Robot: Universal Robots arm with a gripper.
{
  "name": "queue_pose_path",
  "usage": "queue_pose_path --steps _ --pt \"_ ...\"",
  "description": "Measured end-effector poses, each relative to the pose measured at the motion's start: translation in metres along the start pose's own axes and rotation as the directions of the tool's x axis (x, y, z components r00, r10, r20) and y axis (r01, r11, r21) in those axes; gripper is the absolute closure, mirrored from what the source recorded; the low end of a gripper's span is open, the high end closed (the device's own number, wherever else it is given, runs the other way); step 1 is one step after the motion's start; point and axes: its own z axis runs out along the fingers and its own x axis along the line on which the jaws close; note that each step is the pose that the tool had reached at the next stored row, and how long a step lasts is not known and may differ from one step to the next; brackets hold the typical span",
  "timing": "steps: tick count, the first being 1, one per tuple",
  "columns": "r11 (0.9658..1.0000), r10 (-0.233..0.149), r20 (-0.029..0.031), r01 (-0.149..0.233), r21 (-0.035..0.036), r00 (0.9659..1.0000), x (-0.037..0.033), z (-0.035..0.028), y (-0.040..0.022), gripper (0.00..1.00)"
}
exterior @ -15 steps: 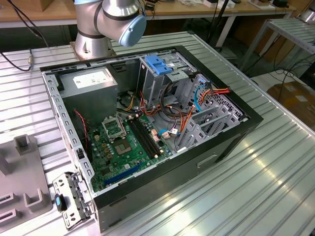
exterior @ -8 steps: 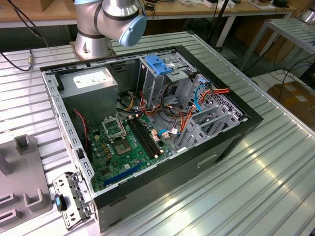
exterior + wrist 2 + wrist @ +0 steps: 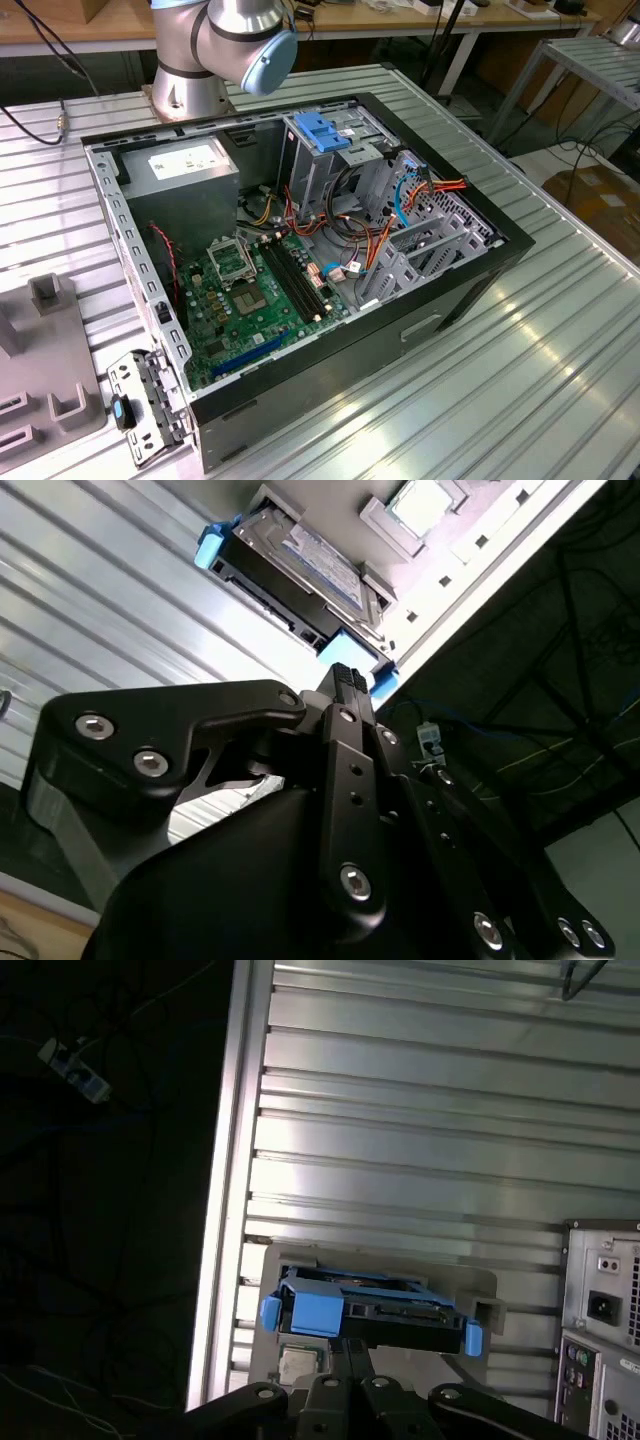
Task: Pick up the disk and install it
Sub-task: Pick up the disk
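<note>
The disk (image 3: 300,555) stands on edge in a grey holder (image 3: 482,1288) on the ribbed metal table (image 3: 420,1110), near the table's edge and apart from the computer case (image 3: 600,1300). The gripper (image 3: 347,1345) hovers just before the disk's blue bracket. Its fingers are drawn close together with nothing between them.

Bright glare streaks the ribbed metal table (image 3: 420,1110); beyond its edge both wrist views go dark.
</note>
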Motion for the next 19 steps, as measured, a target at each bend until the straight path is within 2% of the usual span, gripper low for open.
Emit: queue_pose_path --steps 2,3,6,8,9,10,13,14,15,16,17,19 --pt "0.9982 -0.06 -0.001 0.06 -0.0011 0.9982 0.0 0.0002 0.0 0.89" --pt "0.997 -0.077 -0.0013 0.077 -0.0015 0.997 0.0 0.0002 0.0 0.89" --pt "0.991 -0.134 -0.0021 0.134 -0.0027 0.991 0.0 0.0003 0.0 0.89" --pt "0.9814 -0.192 -0.0028 0.192 -0.004 0.9814 0.0 0.0004 -0.0001 0.89" --pt "0.9754 -0.22 -0.0032 0.22 -0.0046 0.9754 0.0 0.0004 -0.0001 0.89" --pt "0.972 -0.235 -0.0033 0.235 -0.0049 0.972 0.0 0.0004 -0.0001 0.89" --pt "0.9563 -0.292 -0.004 0.292 -0.0063 0.9563 0.0 0.0004 -0.0002 0.89" --pt "0.9498 -0.313 -0.0042 0.313 -0.0068 0.9498 0.0 0.0005 -0.0002 0.89" --pt "0.9448 -0.328 -0.0044 0.328 -0.0071 0.9448 0.0 0.0005 -0.0002 0.89" --pt "0.9352 -0.354 -0.0047 0.354 -0.0078 0.9352 0.0 0.0005 -0.0002 0.89" --pt "0.9217 -0.388 -0.0049 0.388 -0.0087 0.9217 0.0 0.0006 -0.0003 0.89" --pt "0.9002 -0.435 -0.0053 0.435 -0.0099 0.9002 0.0 0.0007 -0.0002 0.89"
